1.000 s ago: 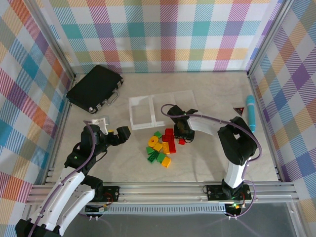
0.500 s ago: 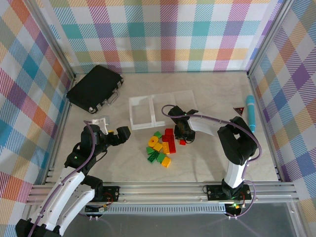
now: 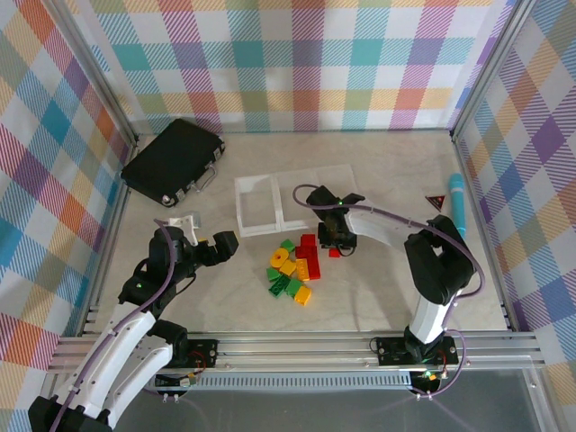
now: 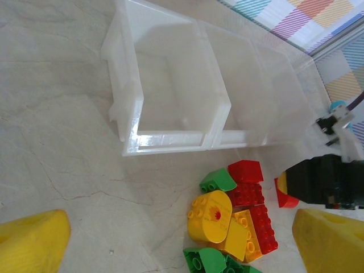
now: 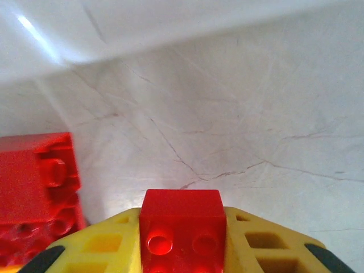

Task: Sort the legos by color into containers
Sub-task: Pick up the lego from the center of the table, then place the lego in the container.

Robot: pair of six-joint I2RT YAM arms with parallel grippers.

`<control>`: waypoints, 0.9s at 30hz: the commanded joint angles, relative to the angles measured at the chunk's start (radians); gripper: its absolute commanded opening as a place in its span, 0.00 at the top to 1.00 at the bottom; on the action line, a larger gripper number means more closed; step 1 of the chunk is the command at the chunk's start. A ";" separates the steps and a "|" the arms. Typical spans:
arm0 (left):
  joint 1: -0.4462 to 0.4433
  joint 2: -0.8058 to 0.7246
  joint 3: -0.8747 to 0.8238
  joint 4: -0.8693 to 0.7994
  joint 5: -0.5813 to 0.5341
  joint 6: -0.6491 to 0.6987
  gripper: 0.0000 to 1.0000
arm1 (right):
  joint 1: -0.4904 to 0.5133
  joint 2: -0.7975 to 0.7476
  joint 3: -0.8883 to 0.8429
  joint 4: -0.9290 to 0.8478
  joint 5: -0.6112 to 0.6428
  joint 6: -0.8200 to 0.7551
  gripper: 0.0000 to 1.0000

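Marble table (image 3: 378,297) | plaid walls (image 3: 306,63) | left end effector (image 3: 223,243) released | right end effector (image 5: 182,250) apparently grips red lego (image 5: 181,213)

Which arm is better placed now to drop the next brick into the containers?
Right. The right fingers already pinch a red brick close to the containers; the left fingers stand open, holding nothing.
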 commanded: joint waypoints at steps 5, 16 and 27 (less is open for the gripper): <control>-0.010 -0.002 0.004 0.002 -0.001 0.008 0.00 | -0.084 -0.091 0.195 -0.058 0.049 -0.192 0.73; -0.011 -0.005 0.011 -0.029 -0.017 0.005 0.00 | -0.264 0.103 0.414 0.082 -0.144 -0.480 0.73; -0.013 -0.018 0.025 -0.071 -0.042 0.002 0.00 | -0.266 0.265 0.520 0.069 -0.189 -0.550 0.73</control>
